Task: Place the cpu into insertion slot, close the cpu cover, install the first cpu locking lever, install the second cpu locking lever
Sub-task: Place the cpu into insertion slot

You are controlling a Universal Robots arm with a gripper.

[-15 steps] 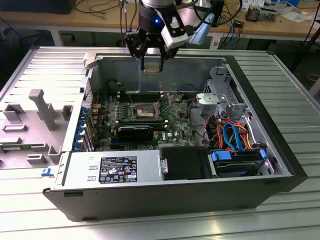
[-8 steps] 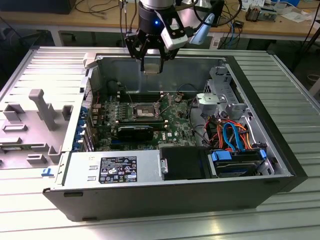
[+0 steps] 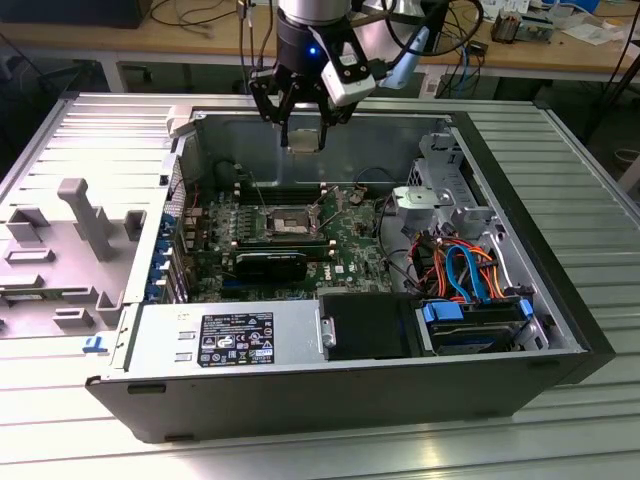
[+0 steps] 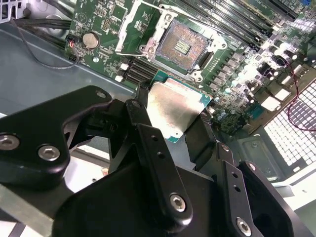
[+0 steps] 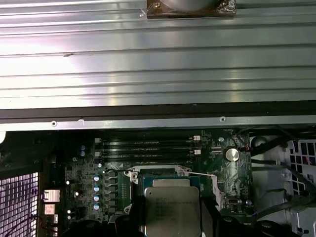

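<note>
Hanging over the far side of the open computer case point(image 3: 560, 300), the gripper point(image 3: 303, 128) is seen clamped on the cpu point(image 4: 174, 109). Black fingers point(image 4: 140, 106) are pressed against two opposite edges of the chip, and its dull silver top is left bare between them.

- The cpu is held flat in the air, clear of the board and touching nothing but the fingers. In the exterior view it is carried near the case's far wall, above the motherboard point(image 3: 350, 235).
- The insertion slot point(image 4: 181, 45) is seen empty in the second wrist view, its square field of contacts exposed inside a metal rim. It is set near the middle of the motherboard, apart from the chip.
- The cpu cover point(image 4: 123, 29) is swung open and stands just beside the slot, on the side towards a coin cell point(image 4: 90, 39); its large central opening is visible.
- Long memory slots point(image 5: 148, 148) are noted along the board's edge nearest the case wall, just beside the socket.
- A long black heatsink block point(image 3: 270, 265) is noted on the slot's near side, and a grey power supply point(image 3: 230, 340) along the case's near edge.
- Orange and blue cables point(image 3: 460, 265) are bundled at the case's corner on the exterior view's right.
- The case is laid on its side on a ribbed metal bench point(image 3: 580, 180)
</note>
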